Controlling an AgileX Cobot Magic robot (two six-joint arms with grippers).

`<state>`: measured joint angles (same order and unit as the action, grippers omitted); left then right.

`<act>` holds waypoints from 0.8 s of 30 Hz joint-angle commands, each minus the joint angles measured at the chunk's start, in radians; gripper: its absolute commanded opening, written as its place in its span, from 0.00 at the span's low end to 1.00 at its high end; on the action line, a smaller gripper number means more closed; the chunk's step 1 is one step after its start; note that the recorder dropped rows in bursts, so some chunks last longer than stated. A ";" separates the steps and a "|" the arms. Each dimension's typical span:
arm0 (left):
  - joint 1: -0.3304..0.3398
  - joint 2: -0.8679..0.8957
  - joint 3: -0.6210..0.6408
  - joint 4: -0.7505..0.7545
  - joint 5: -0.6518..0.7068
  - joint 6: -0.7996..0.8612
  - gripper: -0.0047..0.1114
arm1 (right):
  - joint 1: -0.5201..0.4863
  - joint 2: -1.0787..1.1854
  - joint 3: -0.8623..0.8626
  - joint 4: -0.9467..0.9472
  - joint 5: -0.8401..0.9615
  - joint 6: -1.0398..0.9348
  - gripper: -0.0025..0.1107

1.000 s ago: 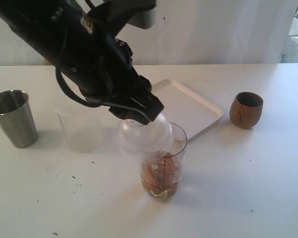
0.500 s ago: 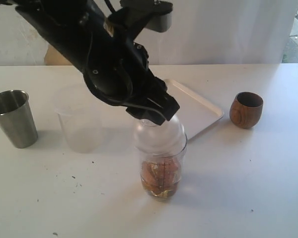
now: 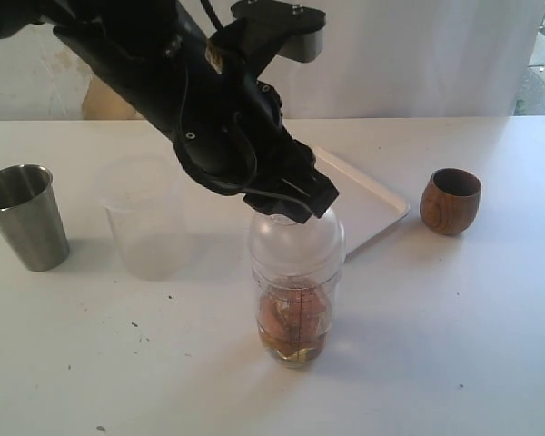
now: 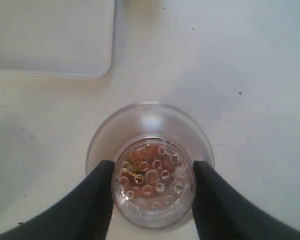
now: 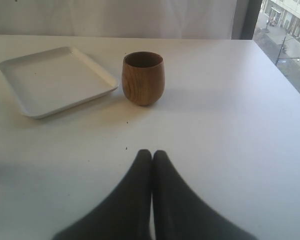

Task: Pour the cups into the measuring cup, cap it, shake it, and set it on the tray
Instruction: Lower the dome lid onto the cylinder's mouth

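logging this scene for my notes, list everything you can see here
measuring cup: 1, clear with a black scale, brownish contents, centre front
lid: 1, clear, domed, atop the measuring cup
tumbler: 1, steel, far left
plastic cup: 1, frosted, right of the tumbler
wooden cup: 1, brown, right
tray: 1, white, behind the measuring cup
table: 1, white
left gripper: 1, black, gripping the lid
right gripper: 1, black, shut, empty

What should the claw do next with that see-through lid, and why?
Probably push the lid straight down a little. The left claw grips its top, and it sits upright on the measuring cup, but I cannot tell whether it is pressed tight, and shaking comes next.
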<state>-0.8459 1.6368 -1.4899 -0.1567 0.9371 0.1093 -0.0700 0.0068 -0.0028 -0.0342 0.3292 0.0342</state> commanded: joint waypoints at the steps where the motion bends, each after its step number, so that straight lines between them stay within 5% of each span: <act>1: -0.005 0.029 -0.006 -0.014 0.009 0.026 0.04 | 0.005 -0.007 0.003 -0.002 -0.007 -0.007 0.02; 8: -0.005 0.049 -0.006 -0.032 -0.003 0.076 0.07 | 0.005 -0.007 0.003 -0.002 -0.007 -0.007 0.02; 13: -0.005 0.049 -0.006 -0.032 -0.010 0.076 0.47 | 0.005 -0.007 0.003 -0.002 -0.007 -0.007 0.02; 15: -0.005 0.049 -0.006 -0.030 -0.012 0.079 0.53 | 0.005 -0.007 0.003 -0.002 -0.007 -0.007 0.02; 24: -0.005 0.033 -0.008 -0.032 -0.031 0.090 0.56 | 0.005 -0.007 0.003 -0.002 -0.007 -0.007 0.02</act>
<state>-0.8459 1.6861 -1.4931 -0.1725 0.9235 0.1933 -0.0700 0.0068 -0.0028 -0.0342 0.3292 0.0342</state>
